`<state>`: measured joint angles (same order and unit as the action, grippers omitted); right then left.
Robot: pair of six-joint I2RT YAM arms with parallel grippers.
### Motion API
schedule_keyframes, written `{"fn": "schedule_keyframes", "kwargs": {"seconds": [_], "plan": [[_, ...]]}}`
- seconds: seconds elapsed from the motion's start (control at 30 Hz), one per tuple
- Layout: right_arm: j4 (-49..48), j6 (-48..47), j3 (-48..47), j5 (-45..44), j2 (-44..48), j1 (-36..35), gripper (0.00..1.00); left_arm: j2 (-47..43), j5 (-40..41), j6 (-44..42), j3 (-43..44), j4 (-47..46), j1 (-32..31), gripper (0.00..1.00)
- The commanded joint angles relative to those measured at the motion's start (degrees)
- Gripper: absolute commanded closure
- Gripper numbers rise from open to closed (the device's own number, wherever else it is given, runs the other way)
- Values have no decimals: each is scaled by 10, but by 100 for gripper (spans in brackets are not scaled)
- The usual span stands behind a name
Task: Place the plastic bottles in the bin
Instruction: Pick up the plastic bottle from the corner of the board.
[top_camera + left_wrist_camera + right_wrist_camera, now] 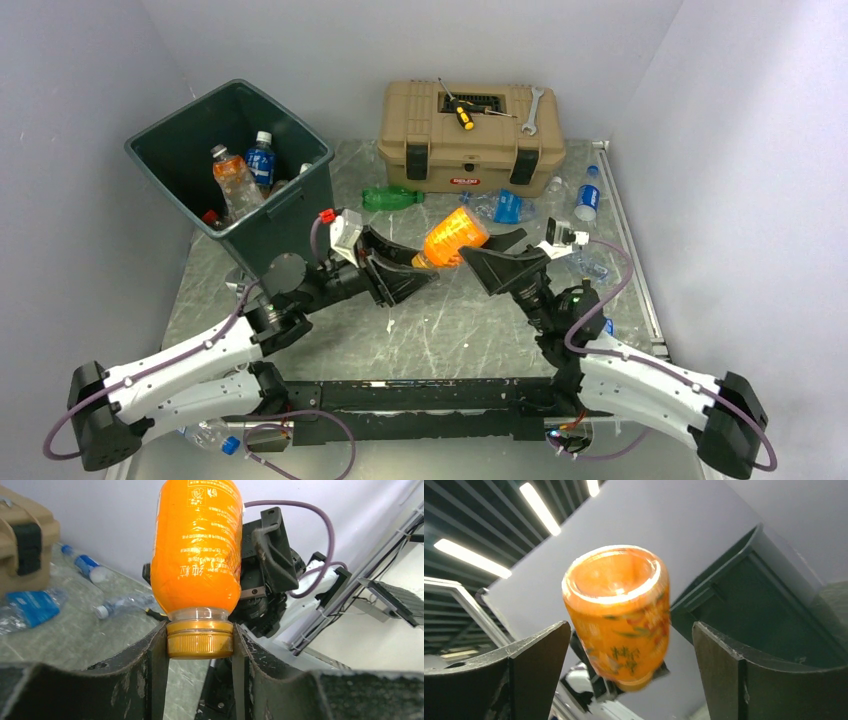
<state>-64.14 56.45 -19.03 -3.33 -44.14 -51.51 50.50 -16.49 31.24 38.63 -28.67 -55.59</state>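
An orange plastic bottle (452,237) hangs above the table's middle, between the two arms. My left gripper (415,265) is shut on its orange cap (200,639), one finger pressed against each side, and the body (197,550) points away from the wrist. My right gripper (490,250) stands open around the bottle's far end (619,610), with a gap on both sides and neither finger touching. The dark green bin (160,135) stands at the back left with some bottles (240,178) inside. A green bottle (392,198) and a crushed blue-label bottle (505,207) lie in front of the toolbox.
A tan toolbox (470,125) with a screwdriver and a wrench on its lid stands at the back. More bottles lie at the right (588,195) and by the left arm's base (210,437). The bin's wall (744,595) shows beside the held bottle.
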Motion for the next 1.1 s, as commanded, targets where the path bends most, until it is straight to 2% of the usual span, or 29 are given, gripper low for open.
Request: {"fn": "schedule_keyframes", "kwargs": {"seconds": [0.0, 0.33, 0.53, 0.67, 0.77, 0.87, 1.0, 1.07], "plan": [[210, -58, -68, 18, 60, 0, 0, -38, 33, -67, 59, 69, 1, 100], [521, -153, -184, -20, 128, 0, 0, -49, 109, -179, 162, 220, 1, 100], [661, -153, -270, -20, 141, 0, 0, -10, 201, -328, 345, 402, 1, 100], [701, -153, -288, -20, 154, 0, 0, 17, 276, -386, 425, 464, 1, 100], [713, -153, -281, -20, 169, 0, 0, 34, 383, -430, 460, 491, 1, 100], [708, -153, -263, -20, 183, 0, 0, 44, 486, -474, 471, 502, 1, 100], [691, -153, -249, -20, 188, 0, 0, 34, 519, -481, 466, 499, 1, 100], [694, -153, -252, -20, 183, 0, 0, 49, 594, -494, 492, 514, 1, 100]]}}
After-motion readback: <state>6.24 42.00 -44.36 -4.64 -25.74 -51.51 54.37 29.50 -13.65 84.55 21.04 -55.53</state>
